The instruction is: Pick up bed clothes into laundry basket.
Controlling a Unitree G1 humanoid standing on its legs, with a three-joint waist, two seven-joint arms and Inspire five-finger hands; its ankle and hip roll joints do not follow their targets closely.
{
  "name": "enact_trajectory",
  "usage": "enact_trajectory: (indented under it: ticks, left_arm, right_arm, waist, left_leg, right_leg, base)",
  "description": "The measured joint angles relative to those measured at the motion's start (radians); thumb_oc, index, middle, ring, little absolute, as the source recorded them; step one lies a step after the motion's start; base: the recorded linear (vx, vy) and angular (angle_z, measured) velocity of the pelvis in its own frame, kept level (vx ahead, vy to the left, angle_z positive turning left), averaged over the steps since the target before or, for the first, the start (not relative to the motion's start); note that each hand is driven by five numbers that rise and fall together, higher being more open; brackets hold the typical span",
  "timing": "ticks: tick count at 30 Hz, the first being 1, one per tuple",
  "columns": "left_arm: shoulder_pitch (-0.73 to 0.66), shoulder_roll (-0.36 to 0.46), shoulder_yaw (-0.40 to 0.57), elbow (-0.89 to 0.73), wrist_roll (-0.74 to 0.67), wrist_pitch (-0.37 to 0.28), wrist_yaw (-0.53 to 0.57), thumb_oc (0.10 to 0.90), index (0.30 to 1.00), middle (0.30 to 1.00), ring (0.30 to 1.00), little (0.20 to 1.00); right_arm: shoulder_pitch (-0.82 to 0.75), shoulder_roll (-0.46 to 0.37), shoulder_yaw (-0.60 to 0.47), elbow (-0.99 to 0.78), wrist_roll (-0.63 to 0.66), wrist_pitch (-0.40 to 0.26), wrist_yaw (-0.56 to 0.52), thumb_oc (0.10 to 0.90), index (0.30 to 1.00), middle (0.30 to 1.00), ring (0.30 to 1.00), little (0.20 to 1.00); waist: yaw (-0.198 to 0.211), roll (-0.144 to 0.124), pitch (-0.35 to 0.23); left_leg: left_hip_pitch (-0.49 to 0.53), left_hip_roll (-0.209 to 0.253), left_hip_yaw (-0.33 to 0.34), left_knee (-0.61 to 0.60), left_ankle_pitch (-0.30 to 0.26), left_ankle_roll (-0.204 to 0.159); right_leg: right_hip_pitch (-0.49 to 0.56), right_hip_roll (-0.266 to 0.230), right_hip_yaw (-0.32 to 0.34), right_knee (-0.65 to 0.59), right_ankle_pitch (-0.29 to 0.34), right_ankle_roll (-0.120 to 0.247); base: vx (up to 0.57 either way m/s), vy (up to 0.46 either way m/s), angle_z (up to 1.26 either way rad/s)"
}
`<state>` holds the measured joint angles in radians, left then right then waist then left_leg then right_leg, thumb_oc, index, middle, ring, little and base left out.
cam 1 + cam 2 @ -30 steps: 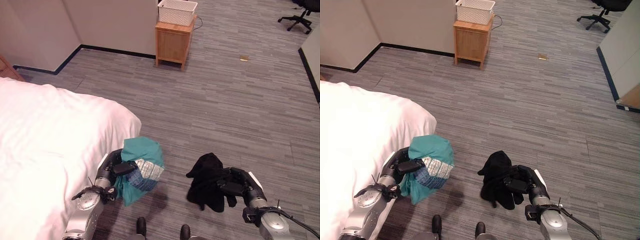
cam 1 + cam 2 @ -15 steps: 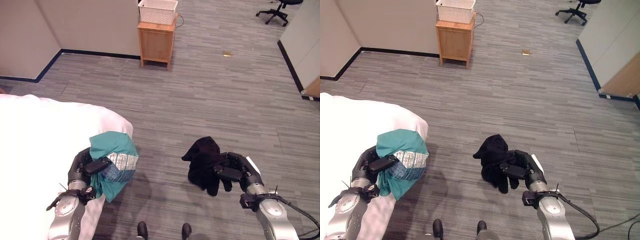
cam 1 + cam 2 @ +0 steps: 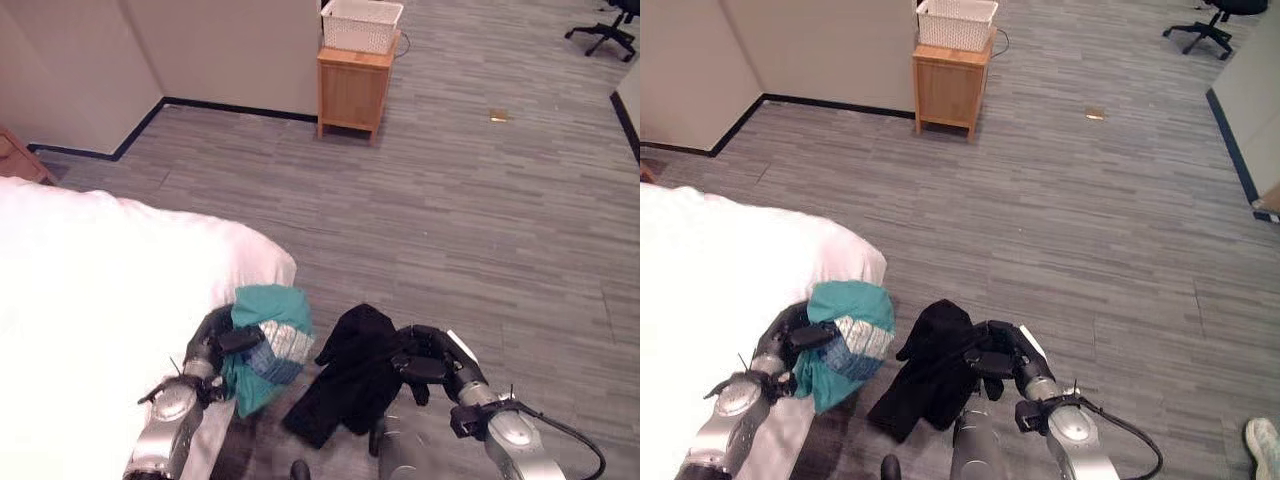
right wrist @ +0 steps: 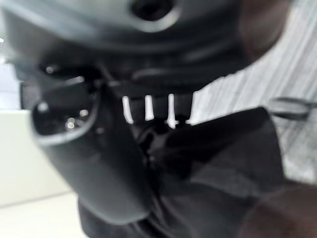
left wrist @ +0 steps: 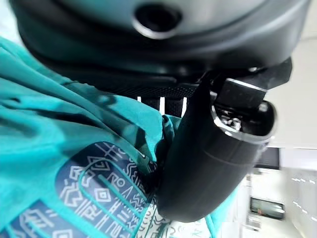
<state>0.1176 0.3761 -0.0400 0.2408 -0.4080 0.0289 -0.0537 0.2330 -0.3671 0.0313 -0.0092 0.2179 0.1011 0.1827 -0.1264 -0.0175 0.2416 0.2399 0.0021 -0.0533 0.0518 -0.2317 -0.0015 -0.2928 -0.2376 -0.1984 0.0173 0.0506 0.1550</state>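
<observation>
Grey plank floor [image 3: 480, 210]: spreads across the room, running up to pale walls with a dark skirting line.
Bed [image 3: 90, 300]: white cover, filling the robot's left side, its rounded corner just beside the left hand.
Wooden cabinet [image 3: 352, 88]: stands against the far wall, well apart from both hands.
Laundry basket [image 3: 362, 24]: white, latticed, sitting on top of the cabinet.
Black garment [image 3: 345, 375]: bunched and hanging in front of the robot, just beside the teal one, clamped in the right hand.
Teal garment [image 3: 262, 345]: crumpled bundle with a patterned print, held up at the bed corner.
Left hand [image 3: 215, 342]: fingers and thumb curled tight on the teal garment.
Right hand [image 3: 432, 362]: fingers and thumb closed round the black cloth.
Office chair [image 3: 606, 22]: dark, at the far right edge.
</observation>
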Motion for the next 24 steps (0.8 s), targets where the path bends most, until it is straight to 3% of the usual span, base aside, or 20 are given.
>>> enact_trajectory:
  ticks: [1,2,3,4,5,6,7,8,9,10,11,12,13,14,17,20,21,23,24]
  left_arm:
    - [0.021,-0.003,-0.003,0.002,0.001,0.000,-0.005,0.400,0.300,0.300,0.300,0.300]
    - [0.034,-0.026,-0.005,0.006,0.001,0.003,-0.004,0.400,0.300,0.300,0.300,0.300]
    - [0.030,-0.029,-0.009,0.006,0.001,0.003,-0.006,0.400,0.300,0.300,0.300,0.300]
    - [0.021,-0.038,-0.010,0.004,0.000,0.003,-0.009,0.400,0.300,0.300,0.300,0.300]
    - [0.009,-0.044,-0.014,0.003,-0.005,0.001,-0.007,0.400,0.300,0.300,0.300,0.300]
    - [-0.006,-0.041,-0.021,0.008,-0.008,0.001,-0.005,0.400,0.300,0.300,0.300,0.300]
    - [-0.020,-0.041,-0.026,0.015,-0.015,0.001,-0.004,0.400,0.300,0.300,0.300,0.300]
    - [-0.050,-0.037,-0.036,0.026,-0.022,0.001,-0.004,0.400,0.300,0.300,0.300,0.300]
    - [-0.084,-0.030,-0.051,0.029,-0.022,-0.001,0.002,0.400,0.300,0.300,0.300,0.300]
    - [-0.135,-0.029,-0.087,0.036,-0.022,0.001,0.002,0.400,0.300,0.300,0.300,0.300]
    - [-0.151,-0.029,-0.099,0.025,-0.023,-0.002,-0.003,0.400,0.300,0.300,0.300,0.300]
    - [-0.167,-0.015,-0.110,0.011,-0.023,-0.001,-0.016,0.400,0.300,0.300,0.300,0.300]
    - [-0.171,-0.012,-0.112,0.010,-0.024,-0.002,-0.020,0.400,0.300,0.300,0.300,0.300]
    - [-0.173,-0.005,-0.114,0.013,-0.023,-0.001,-0.023,0.400,0.300,0.300,0.300,0.300]
    - [-0.165,-0.002,-0.112,0.021,-0.024,0.004,-0.020,0.400,0.300,0.300,0.300,0.300]
    - [-0.156,-0.018,-0.114,0.025,-0.046,0.005,-0.003,0.400,0.300,0.300,0.300,0.300]
    - [-0.152,-0.022,-0.115,0.026,-0.053,0.005,-0.002,0.400,0.300,0.300,0.300,0.300]
    - [-0.133,-0.040,-0.117,0.030,-0.064,0.005,0.000,0.400,0.300,0.300,0.300,0.300]
    - [-0.092,-0.048,-0.117,0.034,-0.063,0.004,-0.003,0.400,0.300,0.300,0.300,0.300]
  right_arm:
    - [0.017,-0.006,-0.013,0.002,0.000,-0.001,0.000,0.400,0.300,0.300,0.300,0.300]
    - [-0.001,-0.037,-0.033,0.025,0.000,0.000,-0.002,0.400,0.300,0.300,0.300,0.300]
    - [-0.015,-0.046,-0.047,0.041,0.000,0.001,-0.003,0.400,0.300,0.300,0.300,0.300]
    - [-0.022,-0.057,-0.068,0.043,0.000,0.002,-0.004,0.400,0.300,0.300,0.300,0.300]
    - [-0.059,-0.076,-0.084,0.053,0.000,0.002,-0.016,0.400,0.300,0.300,0.300,0.300]
    - [-0.080,-0.089,-0.084,0.058,0.001,0.002,-0.021,0.400,0.300,0.300,0.300,0.300]
    - [-0.100,-0.100,-0.082,0.067,0.003,-0.003,-0.023,0.400,0.300,0.300,0.300,0.300]
    - [-0.127,-0.096,-0.087,0.075,0.008,-0.009,-0.034,0.400,0.300,0.300,0.300,0.300]
    - [-0.125,-0.093,-0.098,0.078,0.030,-0.025,-0.040,0.400,0.300,0.300,0.300,0.300]
    - [-0.102,-0.090,-0.133,0.059,0.041,-0.026,-0.041,0.400,0.300,0.300,0.300,0.300]
    - [-0.112,-0.095,-0.134,0.071,0.048,-0.027,-0.049,0.400,0.300,0.300,0.300,0.300]
    - [-0.132,-0.096,-0.114,0.082,0.049,-0.019,-0.063,0.400,0.300,0.300,0.300,0.300]
    - [-0.134,-0.090,-0.108,0.081,0.049,-0.020,-0.066,0.400,0.300,0.300,0.300,0.300]
    - [-0.134,-0.090,-0.093,0.062,0.050,-0.021,-0.076,0.400,0.300,0.300,0.300,0.300]
    - [-0.151,-0.085,-0.086,0.039,0.060,-0.024,-0.081,0.400,0.300,0.300,0.300,0.300]
    - [-0.142,-0.084,-0.061,0.040,0.064,-0.022,-0.082,0.400,0.300,0.300,0.300,0.300]
    - [-0.130,-0.085,-0.052,0.038,0.064,-0.023,-0.080,0.400,0.300,0.300,0.300,0.300]
    - [-0.102,-0.099,-0.037,0.038,0.064,-0.023,-0.079,0.400,0.300,0.300,0.300,0.300]
    - [-0.052,-0.104,-0.029,0.034,0.060,-0.024,-0.077,0.400,0.300,0.300,0.300,0.300]
  waist:
    - [0.001,0.008,-0.029]
    - [-0.002,0.069,-0.047]
    - [-0.006,0.080,-0.050]
    - [-0.005,0.088,-0.055]
    - [-0.011,0.102,-0.059]
    - [-0.017,0.099,-0.060]
    - [-0.018,0.099,-0.064]
    - [-0.021,0.090,-0.072]
    - [-0.014,0.076,-0.071]
    - [0.008,0.069,-0.062]
    - [0.030,0.054,-0.058]
    - [0.042,0.019,-0.035]
    - [0.056,-0.003,-0.026]
    - [0.062,-0.033,-0.026]
    - [0.086,-0.050,-0.018]
    - [0.103,-0.045,-0.020]
    - [0.110,-0.044,-0.030]
    - [0.115,-0.026,-0.046]
    - [0.113,0.012,-0.094]
  left_leg:
    - [0.027,0.024,-0.009,-0.017,-0.010,-0.027]
    - [0.055,0.101,-0.012,-0.024,-0.022,-0.056]
    - [0.061,0.125,-0.011,-0.007,-0.015,-0.066]
    - [0.054,0.147,-0.005,0.033,-0.006,-0.078]
    - [0.013,0.191,-0.012,0.115,0.040,-0.128]
    - [-0.018,0.198,-0.019,0.195,0.056,-0.158]
    - [-0.051,0.211,-0.021,0.262,0.090,-0.168]
    - [-0.077,0.226,-0.043,0.382,0.182,-0.185]
    - [-0.145,0.227,-0.063,0.520,0.256,-0.156]
    - [-0.248,0.231,-0.040,0.719,0.338,-0.083]
    - [-0.318,0.223,-0.027,0.860,0.372,-0.067]
    - [-0.406,0.200,0.009,1.022,0.379,-0.048]
    - [-0.438,0.182,0.035,1.075,0.360,-0.042]
    - [-0.524,0.101,0.026,1.099,0.323,-0.049]
    - [-0.668,0.025,0.052,0.982,0.247,-0.034]
    - [-0.716,0.001,0.052,0.615,0.247,-0.028]
    - [-0.689,-0.007,0.059,0.473,0.255,-0.024]
    - [-0.639,-0.029,0.069,0.293,0.314,0.034]
    - [-0.539,-0.055,0.084,0.056,0.280,0.090]
  right_leg:
    - [0.011,0.011,-0.011,0.025,0.042,-0.011]
    - [-0.001,0.058,-0.051,0.114,0.076,-0.024]
    - [-0.003,0.075,-0.052,0.159,0.091,-0.040]
    - [-0.004,0.092,-0.063,0.195,0.087,-0.119]
    - [0.003,0.115,-0.081,0.247,0.021,-0.135]
    - [0.014,0.119,-0.093,0.262,-0.005,-0.144]
    - [0.028,0.133,-0.100,0.273,-0.037,-0.157]
    - [0.063,0.158,-0.110,0.296,-0.108,-0.175]
    - [0.078,0.165,-0.099,0.292,-0.133,-0.201]
    - [0.096,0.174,-0.097,0.277,-0.144,-0.213]
    - [0.126,0.183,-0.094,0.257,-0.149,-0.229]
    - [0.219,0.218,-0.053,0.194,-0.181,-0.286]
    - [0.263,0.221,-0.038,0.178,-0.157,-0.262]
    - [0.322,0.221,-0.010,0.135,-0.175,-0.268]
    - [0.439,0.222,0.058,0.053,-0.178,-0.242]
    - [0.583,0.236,0.102,-0.040,-0.210,-0.187]
    - [0.613,0.236,0.117,-0.068,-0.220,-0.173]
    - [0.677,0.238,0.142,-0.077,-0.252,-0.142]
    - [0.734,0.264,0.188,-0.092,-0.292,-0.108]
  base:
    - [0.42,-0.271,0.60]
    - [0.45,-0.320,0.44]
    - [0.44,-0.316,0.43]
    - [0.44,-0.344,0.39]
    - [0.41,-0.357,0.36]
    - [0.32,-0.275,0.24]
    - [0.49,-0.506,0.15]
    - [0.46,-0.538,0.17]
    - [0.62,-0.716,0.18]
    - [0.42,-0.466,-0.06]
    - [0.40,-0.360,-0.34]
    - [0.35,-0.218,-0.61]
    - [0.35,-0.135,-0.62]
    - [0.37,-0.074,-0.61]
    - [0.44,-0.031,-0.80]
    - [0.46,-0.002,-0.71]
    - [0.51,0.024,-0.72]
    - [0.52,0.036,-0.61]
    - [0.52,0.026,-0.55]
